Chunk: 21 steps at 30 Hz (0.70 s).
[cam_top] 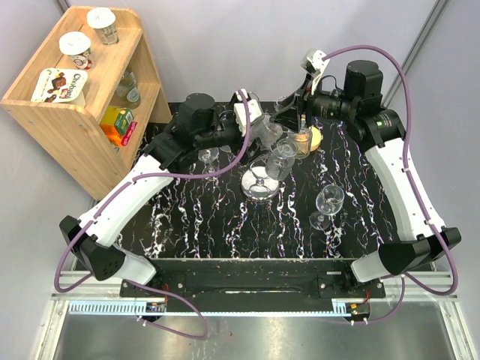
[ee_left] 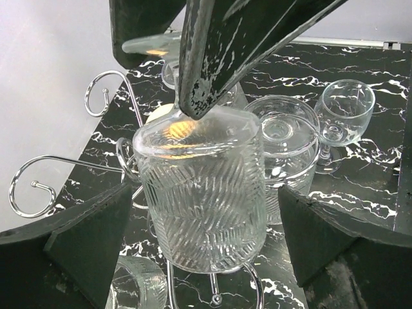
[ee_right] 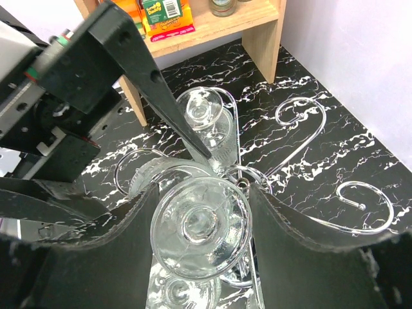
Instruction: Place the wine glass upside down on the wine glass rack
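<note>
A ribbed wine glass (ee_left: 203, 193) hangs upside down over the chrome wine glass rack (cam_top: 259, 187), by the rack's top. My left gripper (ee_left: 205, 193) is open, with its fingers close on either side of the ribbed bowl and a small gap at each side. My right gripper (ee_right: 203, 219) is shut on the glass's round foot (ee_right: 199, 225) from above. One of its fingers (ee_left: 219, 58) comes down onto the glass in the left wrist view. Curled rack arms (ee_left: 103, 96) (ee_right: 302, 122) spread around the glass. In the top view the left gripper (cam_top: 264, 133) and right gripper (cam_top: 304, 133) meet over the rack.
Another glass (ee_left: 283, 138) hangs inverted on the rack. A wine glass (cam_top: 328, 201) stands upright on the marbled table to the right, and another (cam_top: 208, 156) to the left. A yellow round object (cam_top: 316, 137) lies behind the rack. A wooden shelf (cam_top: 75, 112) stands far left.
</note>
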Tool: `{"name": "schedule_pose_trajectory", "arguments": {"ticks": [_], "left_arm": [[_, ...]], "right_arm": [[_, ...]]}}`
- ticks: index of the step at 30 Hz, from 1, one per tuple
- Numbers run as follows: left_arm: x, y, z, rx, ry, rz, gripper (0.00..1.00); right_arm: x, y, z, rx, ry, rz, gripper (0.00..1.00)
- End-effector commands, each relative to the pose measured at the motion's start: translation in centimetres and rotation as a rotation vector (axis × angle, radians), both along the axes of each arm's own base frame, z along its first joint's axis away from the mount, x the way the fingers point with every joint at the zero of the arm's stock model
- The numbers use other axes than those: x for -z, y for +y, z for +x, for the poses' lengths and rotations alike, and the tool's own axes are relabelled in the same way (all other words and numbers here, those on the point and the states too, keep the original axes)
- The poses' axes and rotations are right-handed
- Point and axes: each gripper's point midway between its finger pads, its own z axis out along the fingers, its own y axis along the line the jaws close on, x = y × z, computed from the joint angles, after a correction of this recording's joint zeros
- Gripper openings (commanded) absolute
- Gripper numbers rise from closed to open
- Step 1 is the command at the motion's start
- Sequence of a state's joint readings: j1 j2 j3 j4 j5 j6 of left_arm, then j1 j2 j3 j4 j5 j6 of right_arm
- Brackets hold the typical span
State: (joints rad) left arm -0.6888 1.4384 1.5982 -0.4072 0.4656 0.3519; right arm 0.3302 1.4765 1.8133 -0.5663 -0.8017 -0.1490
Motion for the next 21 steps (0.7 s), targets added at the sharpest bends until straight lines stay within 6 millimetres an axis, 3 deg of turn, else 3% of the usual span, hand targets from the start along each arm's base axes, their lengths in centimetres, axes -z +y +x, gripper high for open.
{"name": "schedule_pose_trajectory", "arguments": {"ticks": [1,11,21], "left_arm": [[-3.0,0.0,0.5,-0.054,-0.054,-0.045,0.99],[-2.9,-0.9,0.5,-0.099,-0.026,-0.050,0.96],[-1.5,-1.2,1.2,-0.137,0.016,-0.037,0.91]], "right_arm": [[-5.4,0.1,-2.6,-0.021,-0.153,0.070,0.00],[-5.7,0.7,-3.3,-0.045,-0.140,0.096,0.00],[-5.8,0.8,-3.6,-0.054,-0.138,0.101,0.00]]}}
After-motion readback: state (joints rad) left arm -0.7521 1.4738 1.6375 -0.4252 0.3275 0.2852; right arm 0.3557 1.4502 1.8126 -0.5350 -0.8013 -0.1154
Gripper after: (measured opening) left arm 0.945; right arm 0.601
